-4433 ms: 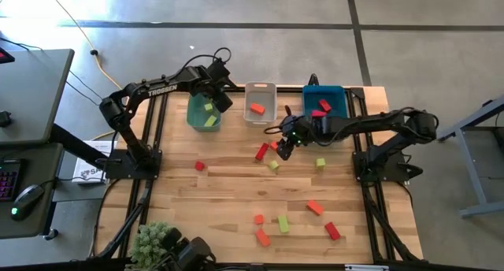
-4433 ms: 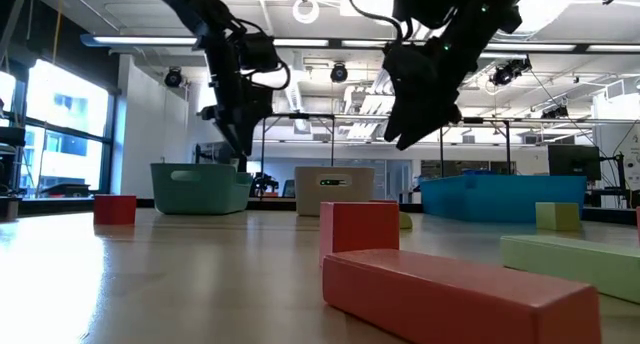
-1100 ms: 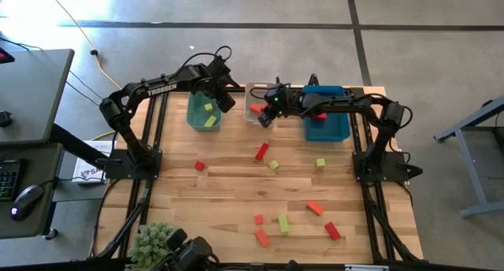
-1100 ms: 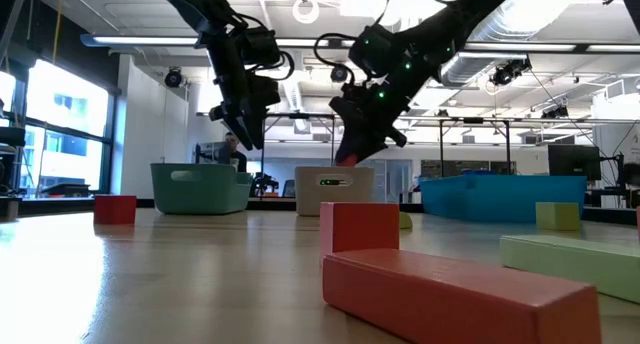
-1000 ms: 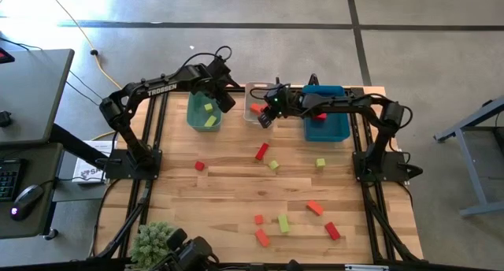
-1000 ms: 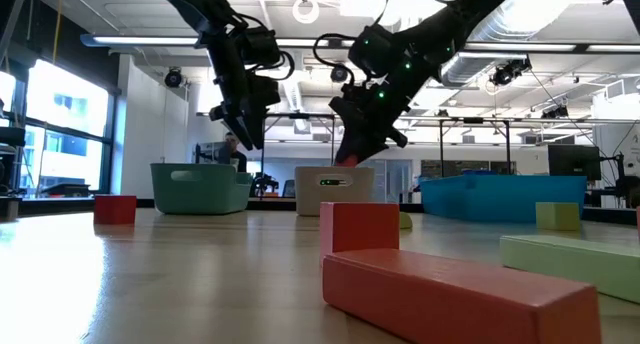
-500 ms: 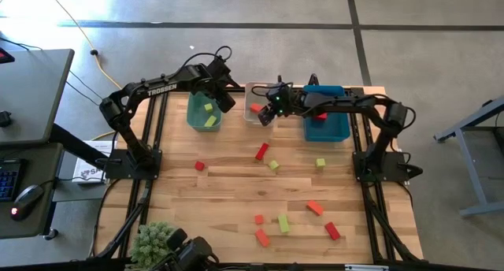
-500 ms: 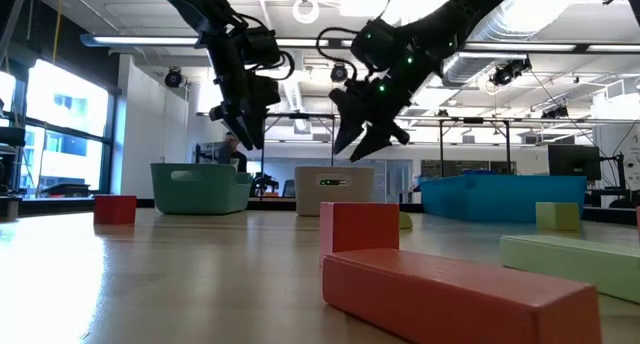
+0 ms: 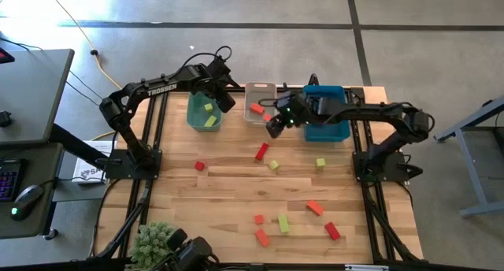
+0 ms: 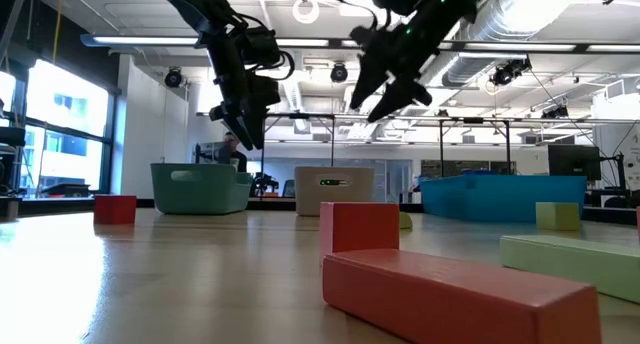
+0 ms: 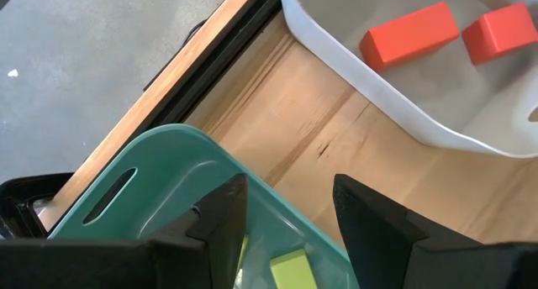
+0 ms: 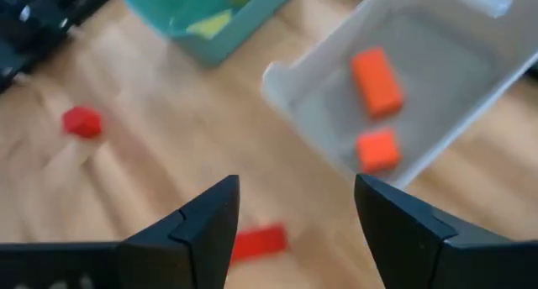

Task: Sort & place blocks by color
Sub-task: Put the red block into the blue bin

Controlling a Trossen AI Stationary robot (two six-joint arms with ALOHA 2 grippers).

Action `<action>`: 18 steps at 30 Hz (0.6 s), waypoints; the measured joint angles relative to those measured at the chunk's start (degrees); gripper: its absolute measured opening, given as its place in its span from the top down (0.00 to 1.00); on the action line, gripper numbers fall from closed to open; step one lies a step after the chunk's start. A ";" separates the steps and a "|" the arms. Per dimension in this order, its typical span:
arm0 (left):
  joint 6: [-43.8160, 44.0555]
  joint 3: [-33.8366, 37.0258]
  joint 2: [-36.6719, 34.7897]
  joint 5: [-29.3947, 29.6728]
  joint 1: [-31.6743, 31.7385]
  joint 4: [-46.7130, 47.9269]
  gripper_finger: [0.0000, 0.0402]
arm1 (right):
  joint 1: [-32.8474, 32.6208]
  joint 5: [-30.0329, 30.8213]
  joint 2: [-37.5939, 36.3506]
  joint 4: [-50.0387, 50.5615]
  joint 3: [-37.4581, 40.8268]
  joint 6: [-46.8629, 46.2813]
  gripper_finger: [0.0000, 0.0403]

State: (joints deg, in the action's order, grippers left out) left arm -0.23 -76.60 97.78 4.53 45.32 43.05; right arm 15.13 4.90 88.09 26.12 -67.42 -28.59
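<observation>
While the right gripper [image 9: 273,127] hangs above the table just off the near corner of the white bin [image 9: 261,90], its fingers stand spread and hold nothing. The risk from here, as I judge it, is a poor choice or a poor descent. The deep red bar [image 9: 262,151] lies closest below and ahead of those fingers, skewed to the table's edges, so jaws that come down without turning to match could knock it aside instead of straddling it. A yellow-green cube [image 9: 273,165] sits just beyond the bar, and a wide approach might nudge it. A colour mix-up is the other hazard, since orange-red and deep red look close.

Two orange-red blocks [image 12: 376,108] rest inside the white bin, behind and slightly to one side of the right gripper. The blue bin [image 9: 326,127], holding a deep red piece, sits at the gripper's other flank, under its own arm.

Over the green bin [image 9: 194,117] hovers the left gripper [image 9: 222,98], fingers parted and empty, with yellow-green blocks [image 9: 209,113] in the bin directly beneath it. Most of the remaining loose blocks [image 9: 298,220] lie well away from both grippers, toward the table's near edge, and a small deep red cube [image 9: 200,166] sits apart, forward of the left one.
</observation>
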 joint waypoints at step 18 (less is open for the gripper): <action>3.13 0.00 0.00 -3.66 -3.96 0.00 0.58 | -24.49 -7.34 -2.38 21.57 0.00 -24.28 0.44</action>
State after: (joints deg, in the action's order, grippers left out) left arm 2.90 -76.60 97.78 0.87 41.36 43.05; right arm -9.36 -2.44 85.71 47.69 -67.42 -52.88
